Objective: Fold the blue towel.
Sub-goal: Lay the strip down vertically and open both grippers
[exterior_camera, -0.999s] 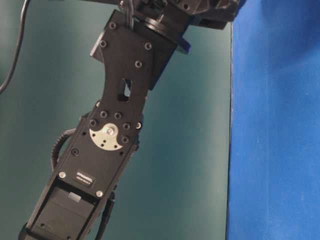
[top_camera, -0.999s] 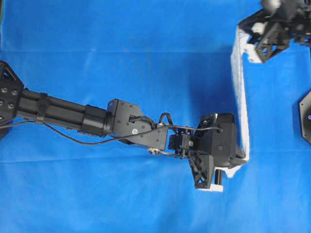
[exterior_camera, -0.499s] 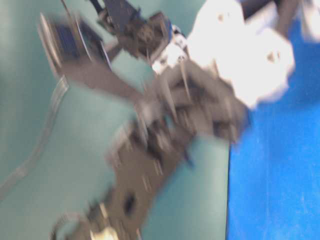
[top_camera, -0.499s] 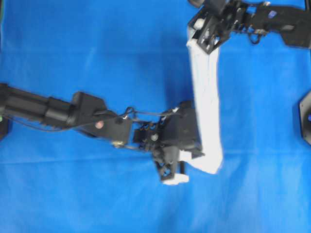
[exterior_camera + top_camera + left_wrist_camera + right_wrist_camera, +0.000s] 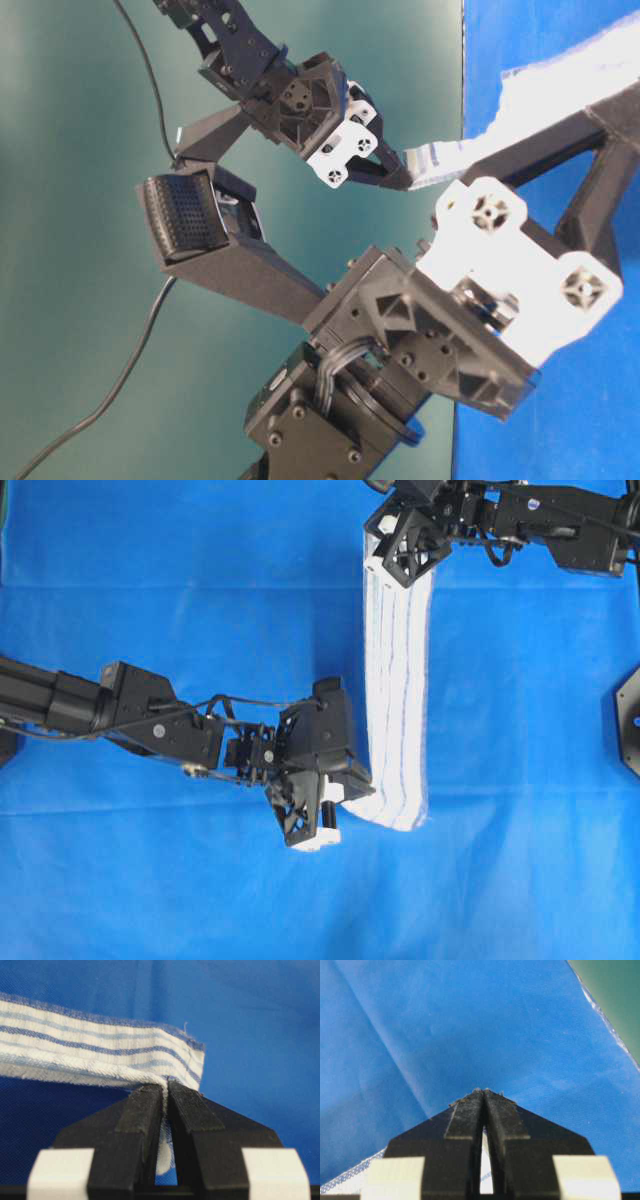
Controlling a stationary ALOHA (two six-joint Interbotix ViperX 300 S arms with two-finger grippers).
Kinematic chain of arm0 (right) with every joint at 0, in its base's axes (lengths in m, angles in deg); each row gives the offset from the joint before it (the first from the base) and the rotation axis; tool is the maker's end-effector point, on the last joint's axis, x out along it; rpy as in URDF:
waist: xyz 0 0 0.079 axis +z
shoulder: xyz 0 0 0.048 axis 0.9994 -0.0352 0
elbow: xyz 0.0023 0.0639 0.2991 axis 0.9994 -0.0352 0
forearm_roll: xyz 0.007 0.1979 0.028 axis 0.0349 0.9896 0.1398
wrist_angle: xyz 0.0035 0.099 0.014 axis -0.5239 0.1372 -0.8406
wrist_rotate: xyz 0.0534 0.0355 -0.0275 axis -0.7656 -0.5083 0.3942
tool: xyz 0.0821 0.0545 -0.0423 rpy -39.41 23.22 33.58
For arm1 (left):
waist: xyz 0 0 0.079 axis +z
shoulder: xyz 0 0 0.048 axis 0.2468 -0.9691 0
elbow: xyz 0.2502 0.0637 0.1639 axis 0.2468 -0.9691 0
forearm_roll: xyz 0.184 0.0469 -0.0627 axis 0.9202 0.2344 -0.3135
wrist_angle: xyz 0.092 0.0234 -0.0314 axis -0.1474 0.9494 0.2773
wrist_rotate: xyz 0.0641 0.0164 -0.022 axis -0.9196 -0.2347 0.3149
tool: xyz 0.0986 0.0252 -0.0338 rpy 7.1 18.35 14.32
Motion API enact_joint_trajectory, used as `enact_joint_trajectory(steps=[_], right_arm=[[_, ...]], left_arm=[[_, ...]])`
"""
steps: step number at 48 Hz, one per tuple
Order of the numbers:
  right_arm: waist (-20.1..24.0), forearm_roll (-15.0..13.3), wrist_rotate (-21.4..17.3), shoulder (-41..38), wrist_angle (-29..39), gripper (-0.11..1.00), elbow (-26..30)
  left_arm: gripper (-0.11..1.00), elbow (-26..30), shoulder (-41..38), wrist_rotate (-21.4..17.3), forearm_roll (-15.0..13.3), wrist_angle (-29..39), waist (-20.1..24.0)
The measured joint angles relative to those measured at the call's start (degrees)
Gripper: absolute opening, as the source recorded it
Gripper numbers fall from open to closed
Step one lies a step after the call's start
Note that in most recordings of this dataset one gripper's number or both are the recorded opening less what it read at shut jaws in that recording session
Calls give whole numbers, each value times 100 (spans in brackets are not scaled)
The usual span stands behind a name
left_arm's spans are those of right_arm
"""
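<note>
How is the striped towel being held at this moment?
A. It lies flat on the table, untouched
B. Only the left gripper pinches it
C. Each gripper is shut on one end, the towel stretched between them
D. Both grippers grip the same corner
C: the left gripper is clamped on the near end of the blue towel and the right gripper on the far end, a long band between them.

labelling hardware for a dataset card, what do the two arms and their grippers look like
Both arms are matte black with boxy bolted segments. The left arm carries thin black cables looped along its wrist. The left gripper and right gripper have black wedge-shaped fingers on white blocks, behind black lattice frames. The right arm shows small pale labels.
</note>
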Motion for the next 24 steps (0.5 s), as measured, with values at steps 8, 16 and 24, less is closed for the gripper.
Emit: enact_joint_trajectory(steps=[8,16,24], right_arm=[[9,-9,35,0,-97,17,9],[-79,-9,97,0,-220,57,9],[-35,-9,105,44,-220,55,-44]], left_arm=[[9,0,18,35,0,9,0],[52,0,26,44,0,18,-132],[66,-105,281,35,0,360,-132]])
